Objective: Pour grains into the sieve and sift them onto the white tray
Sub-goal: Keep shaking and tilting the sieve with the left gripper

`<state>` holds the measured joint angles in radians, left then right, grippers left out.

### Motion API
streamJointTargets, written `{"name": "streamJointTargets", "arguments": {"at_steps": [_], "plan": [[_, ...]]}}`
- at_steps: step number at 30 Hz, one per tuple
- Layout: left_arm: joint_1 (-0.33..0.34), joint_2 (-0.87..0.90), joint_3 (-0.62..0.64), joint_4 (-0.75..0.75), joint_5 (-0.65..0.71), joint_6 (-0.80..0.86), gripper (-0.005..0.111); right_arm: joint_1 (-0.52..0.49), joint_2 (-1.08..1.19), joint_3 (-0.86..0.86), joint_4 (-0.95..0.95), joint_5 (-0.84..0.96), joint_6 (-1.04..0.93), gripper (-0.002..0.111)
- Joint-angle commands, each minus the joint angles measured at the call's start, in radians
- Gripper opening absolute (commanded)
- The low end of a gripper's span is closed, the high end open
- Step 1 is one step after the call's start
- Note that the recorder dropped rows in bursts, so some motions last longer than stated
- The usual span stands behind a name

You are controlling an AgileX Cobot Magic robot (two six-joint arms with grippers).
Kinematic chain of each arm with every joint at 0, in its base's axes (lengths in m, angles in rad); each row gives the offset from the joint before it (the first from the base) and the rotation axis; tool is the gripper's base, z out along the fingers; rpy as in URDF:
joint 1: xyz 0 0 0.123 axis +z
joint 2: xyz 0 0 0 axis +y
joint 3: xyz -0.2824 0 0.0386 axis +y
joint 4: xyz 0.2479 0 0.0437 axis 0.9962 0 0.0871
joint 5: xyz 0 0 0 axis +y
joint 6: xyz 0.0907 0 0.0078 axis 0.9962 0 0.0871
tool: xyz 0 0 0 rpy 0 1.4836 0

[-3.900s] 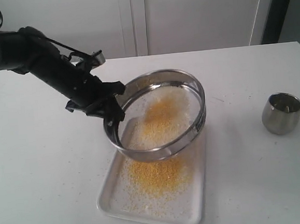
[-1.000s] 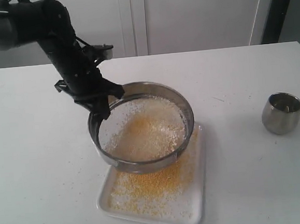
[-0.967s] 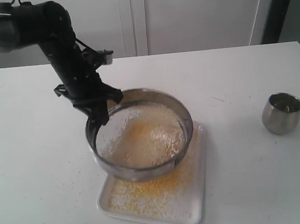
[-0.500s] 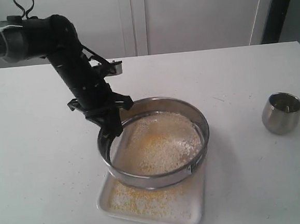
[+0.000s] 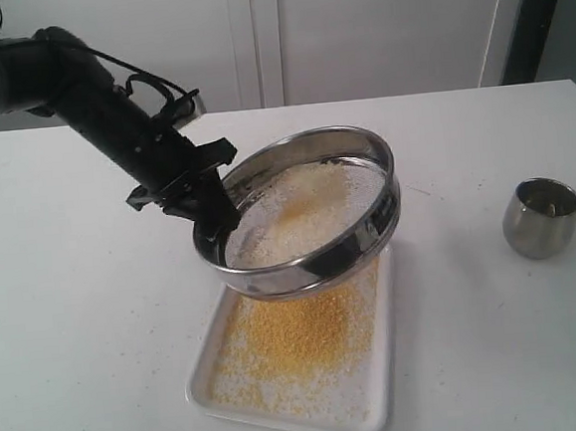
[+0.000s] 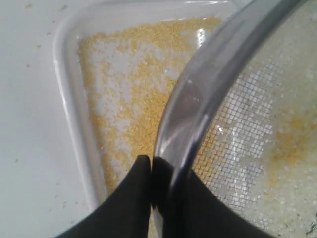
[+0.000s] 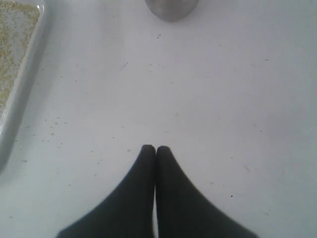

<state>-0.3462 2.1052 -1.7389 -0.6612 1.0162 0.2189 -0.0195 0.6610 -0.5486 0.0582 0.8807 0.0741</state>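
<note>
A white table (image 5: 69, 343) fills most of the exterior view. From the upper left of the frame a black arm (image 5: 78, 87) reaches down toward the centre. In the lower centre lies the white tray (image 5: 284, 422), flat on the table, its long side running away from the camera.

Above the tray's far end hangs the sieve (image 5: 317, 263), off the tray and tilted, with its right side higher than its left. The left gripper (image 5: 213, 216) is clamped on the sieve's left rim; the left wrist view shows one finger (image 6: 133, 198) outside the steel wall and the other inside.

At the right edge of the frame a small steel cup (image 5: 541, 218) stands upright, well apart from the tray.

The right gripper (image 7: 156, 148) shows only in its own wrist view, its fingers pressed together on nothing, over bare table.

The grains (image 5: 297, 330) lie as a golden-yellow spread across the tray, with a paler whitish heap on the sieve's mesh.
</note>
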Motion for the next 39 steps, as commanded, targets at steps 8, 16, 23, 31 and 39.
{"name": "streamJointTargets", "arguments": {"at_steps": [8,16,23,31,39], "plan": [[-0.039,-0.051,0.079,-0.096,-0.048,0.048,0.0,0.001,-0.004,-0.003,-0.003,-0.008,0.014,0.0],[-0.074,-0.08,0.084,0.017,0.006,0.061,0.0,0.001,-0.004,-0.003,-0.003,-0.008,0.014,0.0],[-0.1,-0.053,0.037,0.196,0.062,-0.037,0.0,0.001,-0.004,-0.003,-0.003,-0.008,0.014,0.0],[-0.154,-0.036,-0.013,0.406,0.101,-0.136,0.0,0.001,-0.004,-0.003,-0.005,-0.008,0.013,0.0],[-0.165,0.018,-0.155,0.532,0.179,-0.219,0.0,0.001,-0.004,-0.003,-0.005,-0.008,0.013,0.0]]}}
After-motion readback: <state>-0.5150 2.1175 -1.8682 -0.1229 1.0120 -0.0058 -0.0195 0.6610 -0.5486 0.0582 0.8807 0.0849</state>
